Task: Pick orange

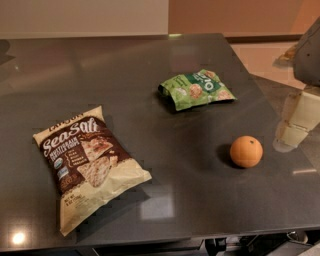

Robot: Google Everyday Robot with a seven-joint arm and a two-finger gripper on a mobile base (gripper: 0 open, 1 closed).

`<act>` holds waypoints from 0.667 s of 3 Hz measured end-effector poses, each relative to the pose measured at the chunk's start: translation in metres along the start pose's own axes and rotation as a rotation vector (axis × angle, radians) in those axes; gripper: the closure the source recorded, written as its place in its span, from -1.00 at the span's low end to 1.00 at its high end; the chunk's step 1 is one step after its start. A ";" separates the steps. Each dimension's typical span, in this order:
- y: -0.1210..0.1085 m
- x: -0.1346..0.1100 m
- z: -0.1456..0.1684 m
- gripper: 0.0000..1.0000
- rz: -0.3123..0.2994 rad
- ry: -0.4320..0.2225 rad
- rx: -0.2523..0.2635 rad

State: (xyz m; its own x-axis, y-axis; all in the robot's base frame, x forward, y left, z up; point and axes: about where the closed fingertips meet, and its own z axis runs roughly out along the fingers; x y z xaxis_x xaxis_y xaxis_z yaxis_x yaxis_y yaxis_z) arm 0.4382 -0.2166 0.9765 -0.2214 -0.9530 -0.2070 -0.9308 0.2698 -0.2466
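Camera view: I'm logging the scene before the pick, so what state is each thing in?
orange: sitting on the table, not held, nothing touching it.
Sea Salt chip bag: lying flat, printed side up, looks unopened.
green snack bag: lying flat, printed side up, apart from the orange.
gripper: at the right edge, above and right of the orange, holding nothing.

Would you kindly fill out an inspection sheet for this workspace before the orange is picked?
Surface: dark glossy table, with light reflections.
Job's things: orange on the right side, lying alone, not gripped.
Clutter: Sea Salt chip bag front left; green snack bag farther back, near centre.
Grippers: gripper at the right edge, right of the orange and apart from it.
Cables: nothing seen.
Surroundings: pale wall behind the table.
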 end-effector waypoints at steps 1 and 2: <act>0.000 0.000 0.000 -1.00 0.001 0.000 0.002; 0.003 0.004 0.011 -1.00 0.022 -0.032 -0.041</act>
State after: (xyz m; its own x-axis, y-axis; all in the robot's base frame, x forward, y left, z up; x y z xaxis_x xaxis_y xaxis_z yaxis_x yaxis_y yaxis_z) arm 0.4377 -0.2177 0.9649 -0.2329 -0.9418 -0.2423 -0.9372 0.2839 -0.2024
